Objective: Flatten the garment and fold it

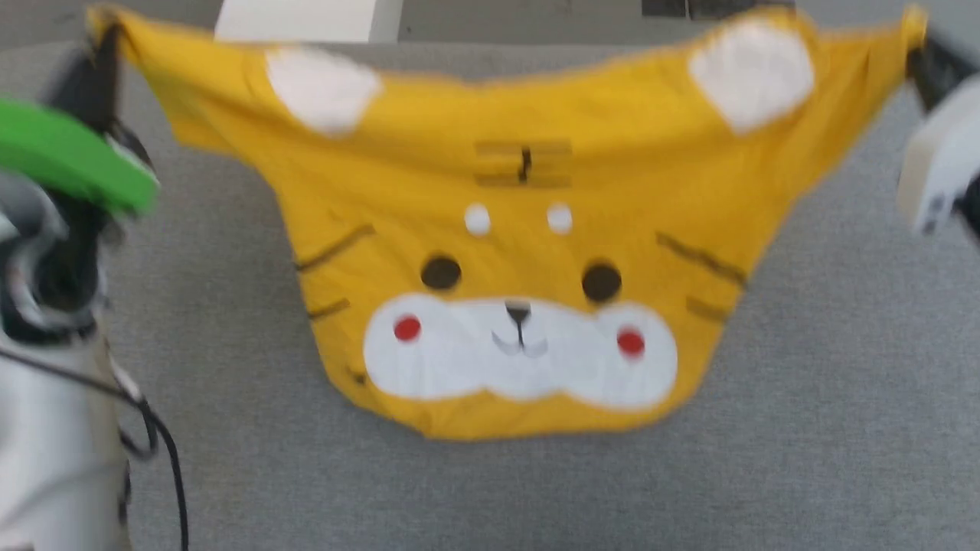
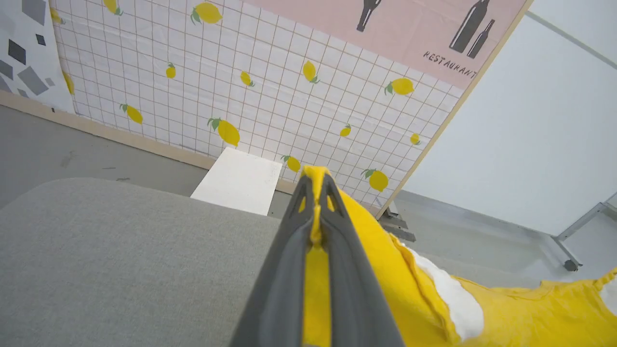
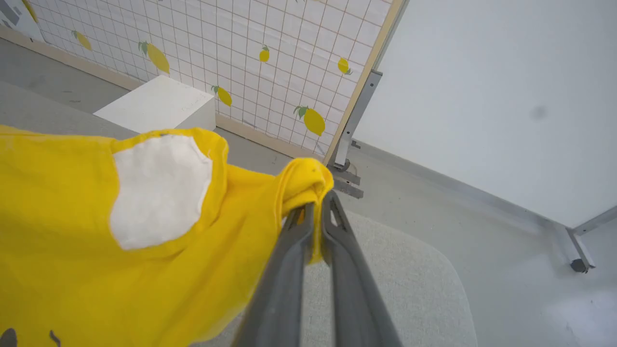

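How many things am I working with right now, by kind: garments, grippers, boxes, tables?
Yellow garment: 1
Grippers: 2, the left gripper and the right gripper, each shut on a corner of the garment
White box: 1
Grey table: 1
Total: 5

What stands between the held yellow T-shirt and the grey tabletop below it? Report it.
Nothing visible does. The left gripper and right gripper are each shut on a corner of the T-shirt, which hangs stretched between them over the grey tabletop.
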